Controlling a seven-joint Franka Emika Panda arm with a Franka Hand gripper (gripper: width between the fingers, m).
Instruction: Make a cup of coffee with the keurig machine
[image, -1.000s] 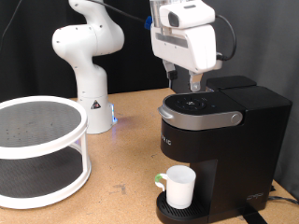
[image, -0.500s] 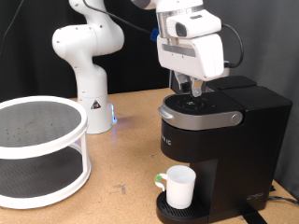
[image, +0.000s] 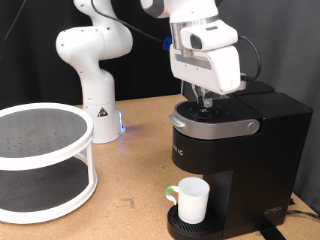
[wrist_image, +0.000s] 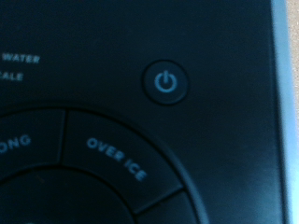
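The black keurig machine (image: 250, 150) stands on the wooden table at the exterior view's right. The white cup (image: 192, 200) sits upright on its drip tray (image: 174, 226) under the spout. My gripper (image: 205, 104) points straight down, its fingers close together, with the tips at the machine's round button top. It holds nothing. The wrist view shows only the machine's top panel (wrist_image: 224, 131) from very close: a lit blue power button (wrist_image: 165, 82) and the label "OVER ICE". My fingers do not show there.
A white round two-tier rack (image: 40, 160) stands at the exterior view's left. The white base of a robot arm (image: 95, 75) with a blue light stands behind it, at the back of the table. Bare wood (image: 130, 170) lies between rack and machine.
My gripper has come down and a little towards the exterior view's right, from above the machine to its button top. The cup and machine have not moved.
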